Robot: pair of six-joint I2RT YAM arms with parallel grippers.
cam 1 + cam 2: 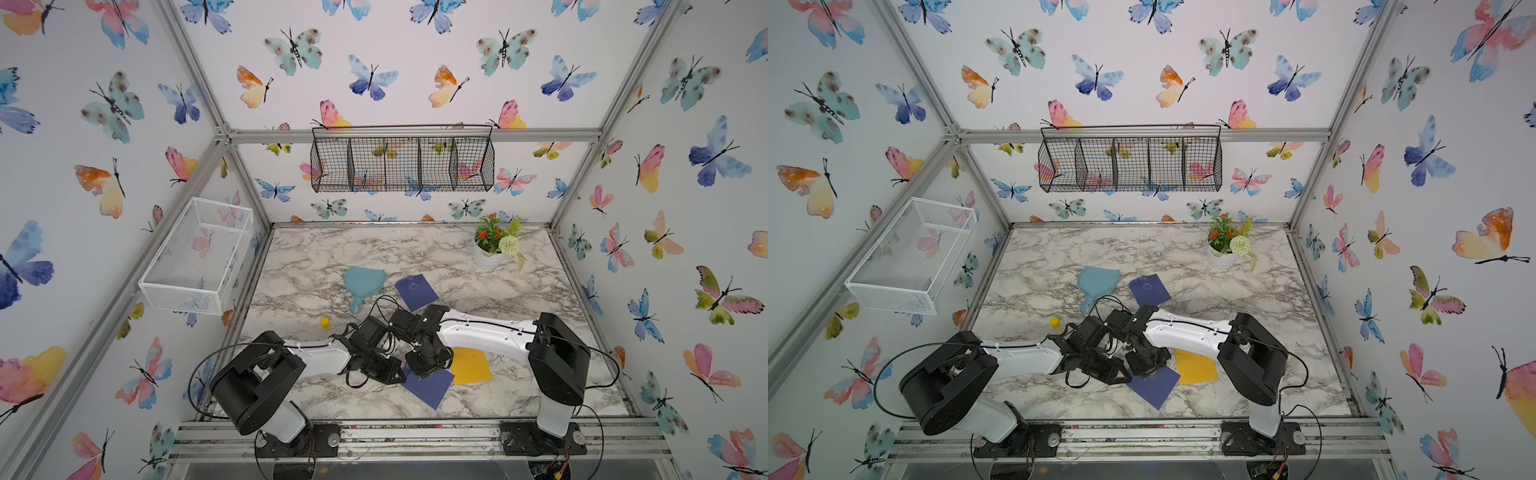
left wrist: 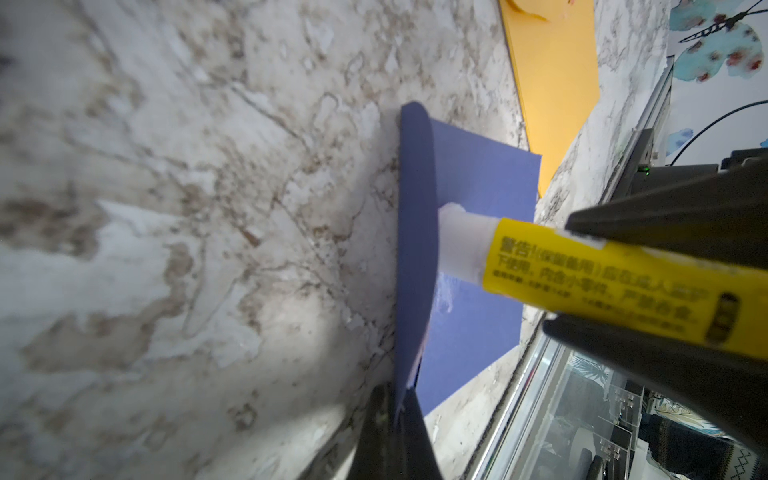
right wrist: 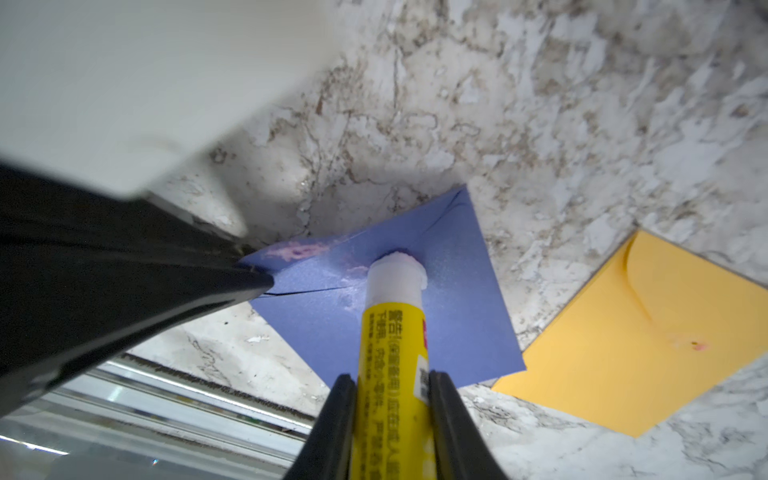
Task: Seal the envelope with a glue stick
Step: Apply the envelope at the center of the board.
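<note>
A dark blue envelope [image 1: 430,390] [image 1: 1154,388] lies near the table's front edge. My left gripper [image 2: 397,392] is shut on the tip of its flap [image 2: 415,232] and holds the flap lifted off the envelope body [image 2: 482,174]. My right gripper [image 3: 392,378] is shut on the yellow glue stick [image 3: 390,349] [image 2: 602,274]. The stick's white glue tip [image 3: 397,270] presses against the envelope [image 3: 453,291] at the fold under the raised flap. Pale glue smears show on the flap and beside the tip. In both top views the wrists hide the stick.
An orange-yellow envelope [image 1: 471,368] [image 3: 644,332] lies right beside the blue one. A second blue envelope [image 1: 416,293], a teal scoop [image 1: 363,284] and a yellow cap [image 1: 325,322] lie farther back. A flower pot [image 1: 494,245] stands at the back right. The metal front rail [image 1: 415,428] is close.
</note>
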